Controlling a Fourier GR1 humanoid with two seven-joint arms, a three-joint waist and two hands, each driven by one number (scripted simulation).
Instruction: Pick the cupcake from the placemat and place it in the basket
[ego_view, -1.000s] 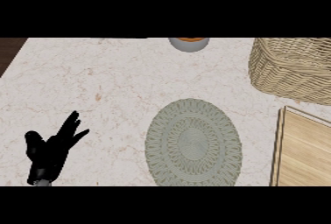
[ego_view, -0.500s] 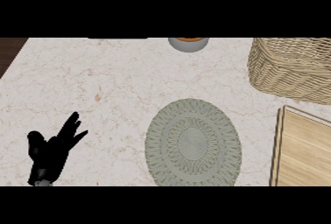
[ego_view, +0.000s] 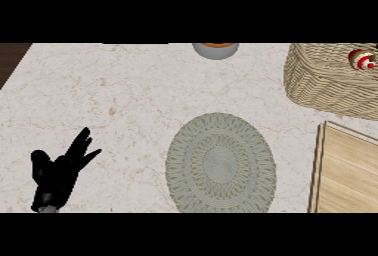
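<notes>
Head view
Left hand (ego_view: 60, 170): 8 o'clock, fingers straight, holding nothing — resting.
Right hand: not shown.
Placemat (ego_view: 220, 162): centre, bare.
Cupcake (ego_view: 361, 59): 2 o'clock, red-and-white, inside wicker basket (ego_view: 325, 80).
Bowl (ego_view: 215, 49): 12 o'clock.
Wooden board (ego_view: 347, 172): 4 o'clock.
Risk: cupcake lies near the rim — a knock could tip it out.

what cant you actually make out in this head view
- Right hand: shows nowhere in the head view.
- Red and white thing in the basket: cut by the right edge, too small to name.
- Grey cup: top edge cuts it; contents unclear.
- Wooden board: runs off right and bottom edges.
- Left hand: forearm cut at the bottom.
</notes>
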